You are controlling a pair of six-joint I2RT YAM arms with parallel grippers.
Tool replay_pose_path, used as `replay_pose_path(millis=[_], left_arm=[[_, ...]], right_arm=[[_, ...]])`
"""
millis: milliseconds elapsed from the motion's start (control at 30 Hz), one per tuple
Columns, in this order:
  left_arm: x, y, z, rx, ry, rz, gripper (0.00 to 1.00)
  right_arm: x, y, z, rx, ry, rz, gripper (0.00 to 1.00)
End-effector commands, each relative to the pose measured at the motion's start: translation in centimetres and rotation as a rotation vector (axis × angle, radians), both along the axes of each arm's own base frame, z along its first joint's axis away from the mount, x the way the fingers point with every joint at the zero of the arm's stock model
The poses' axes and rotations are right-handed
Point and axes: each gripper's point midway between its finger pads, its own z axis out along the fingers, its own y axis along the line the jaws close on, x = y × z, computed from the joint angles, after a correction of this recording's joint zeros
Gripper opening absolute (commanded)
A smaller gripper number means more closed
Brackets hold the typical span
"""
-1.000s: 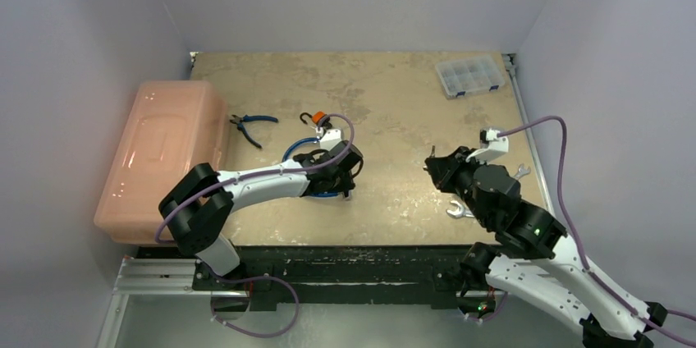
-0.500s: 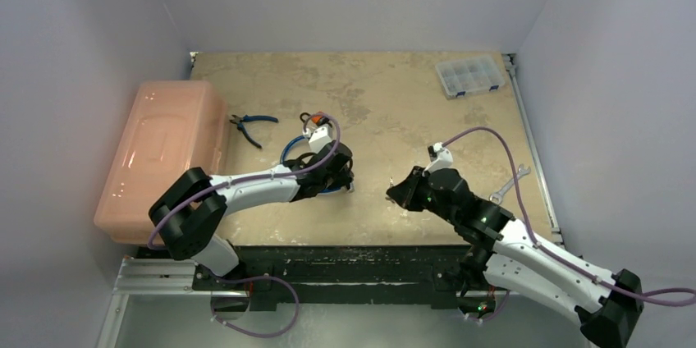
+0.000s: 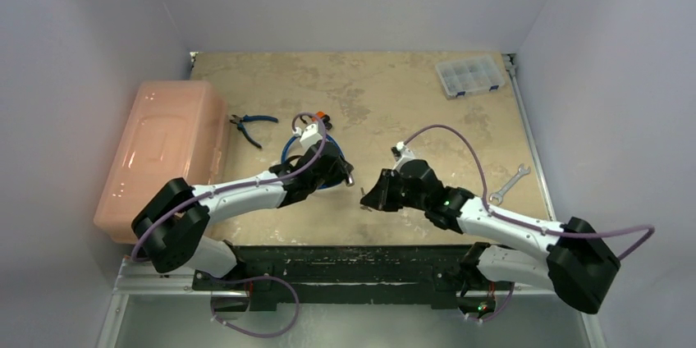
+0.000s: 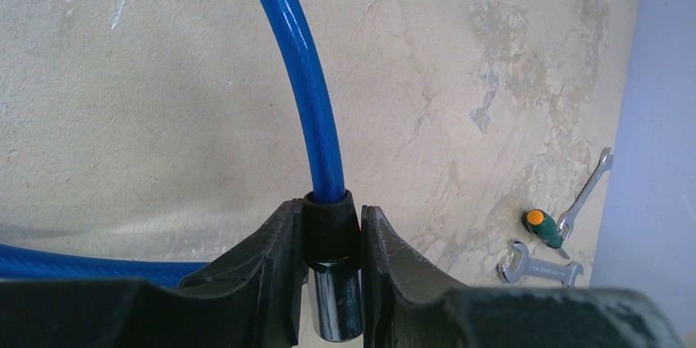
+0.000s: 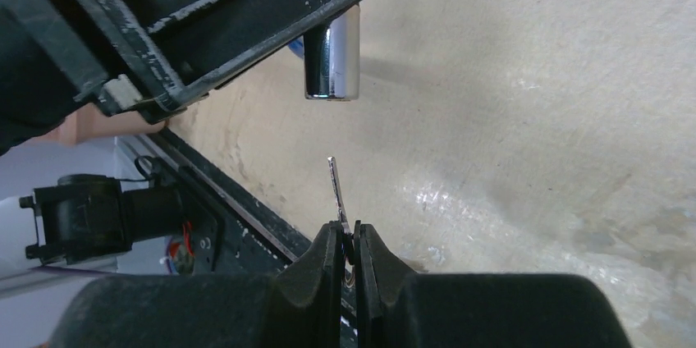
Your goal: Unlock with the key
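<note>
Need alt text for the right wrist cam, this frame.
The right gripper pinches a thin key, its blade aimed at the end of a chrome lock cylinder just ahead, with a gap between them. The cylinder juts from the left gripper above a beige table.

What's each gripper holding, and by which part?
Left gripper clamps the cable lock by its black collar; right gripper pinches the key by its head end.
</note>
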Motion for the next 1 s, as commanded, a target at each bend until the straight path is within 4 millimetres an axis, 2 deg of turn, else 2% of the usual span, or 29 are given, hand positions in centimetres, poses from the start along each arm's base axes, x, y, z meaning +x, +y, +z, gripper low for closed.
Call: replay_pose_path(millis=[0, 433, 967], left_arm=[[0.7, -0.8, 3.4, -0.104, -0.08, -0.004, 0.0], [0.8, -0.4, 3.3, -0.094, -0.082, -0.003, 0.0], [0.6, 0.3, 3.6, -0.097, -0.098, 0.009, 0.0]], right_arm=[[1.0, 2.9, 3.0, 0.084, -0.083, 0.098, 0.0], [2.1, 4.6, 1.0, 0.037, -0.062, 0.143, 0.0], [2.9, 4.3, -0.1, 0.006, -0.05, 0.133, 0.0]])
